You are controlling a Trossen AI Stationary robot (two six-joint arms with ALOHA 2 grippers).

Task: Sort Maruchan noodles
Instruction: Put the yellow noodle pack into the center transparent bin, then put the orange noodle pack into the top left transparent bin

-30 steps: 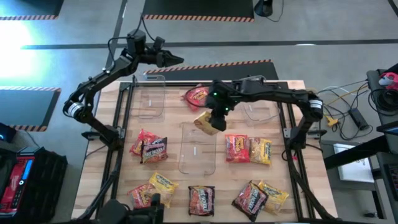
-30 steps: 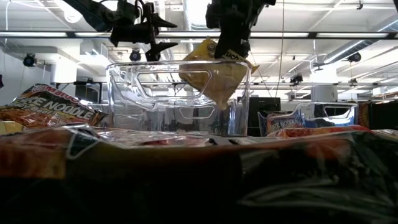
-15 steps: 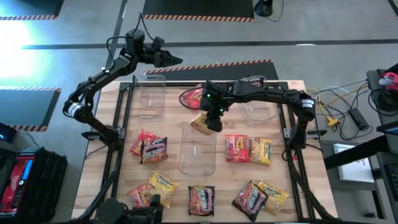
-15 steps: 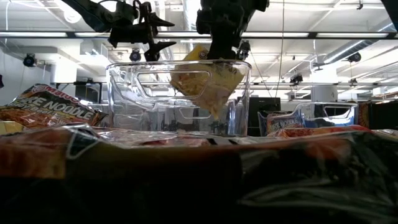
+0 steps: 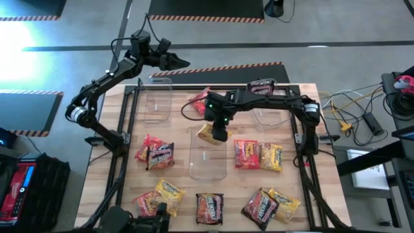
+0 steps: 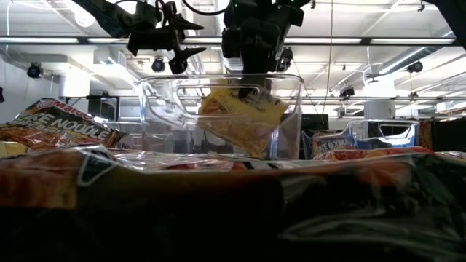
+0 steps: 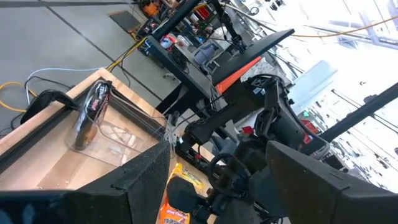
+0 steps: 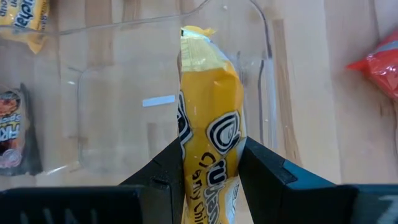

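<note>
Right wrist view: right gripper clamped on one yellow packet, held edge-on between the two fingers, hanging inside the centre clear bin just below the jaws.

High view, counted near to far from those jaws. Clear bins: three — the centre one under the gripper, one just beyond to the right, one off to the left. Loose packets: one red just behind the jaws; two beside them on the right; two on the left; five along the near table edge, from to. One dark packet lies in the right bin's far end.

Left gripper well apart past the far table edge, fingers spread, nothing in them.

Change from a second ago: right gripper has moved left and down; the yellow packet, then above the rim in the low view, now sits below it.
</note>
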